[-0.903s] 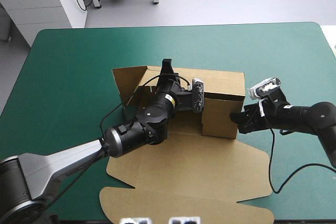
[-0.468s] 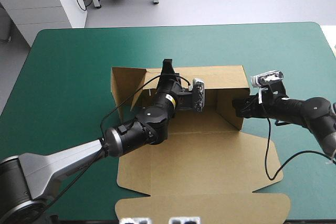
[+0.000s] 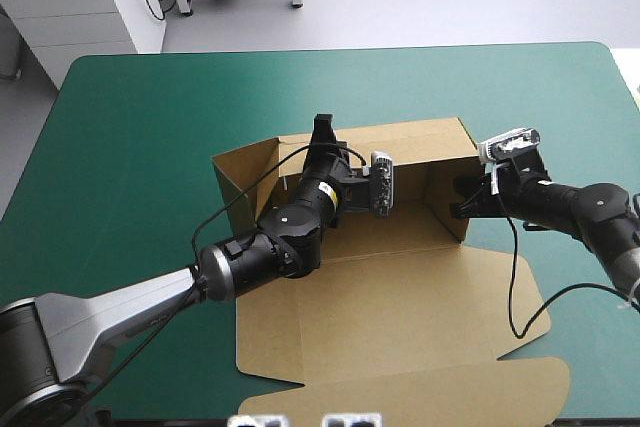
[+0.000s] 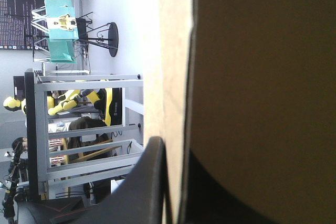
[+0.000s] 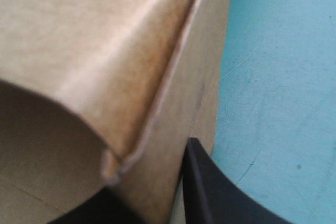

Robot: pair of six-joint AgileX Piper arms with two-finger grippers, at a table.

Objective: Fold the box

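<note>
**Box [image 3: 400,237] swung round, left jaws still pinching board, right jaws closing on it**

Since the earlier views the box has turned a little on the teal-green worktop [image 3: 130,127] and slid toward its right edge. The right wall [image 3: 447,209], which stood across the tray before, has swung out to the side.

The box sits around the middle of the worktop as an open tray. Its lid [image 3: 400,312] lies flat toward the near edge, and the lid's rounded end flap [image 3: 430,392] reaches that edge. The rear wall [image 3: 420,142] stands upright along the far side. A left flap [image 3: 240,172] stands raised at the tray's left end.

My left jaws are all but closed on the top edge of the rear wall. In my left wrist view one black finger [image 4: 144,182] presses against the pale cut edge, with the board running up ahead of it.

My right jaws are likewise nearly closed, coming together on the right wall near its upper corner. In my right wrist view a black finger [image 5: 210,192] lies on the wall's outer face, with bare cover just beside it.
</note>
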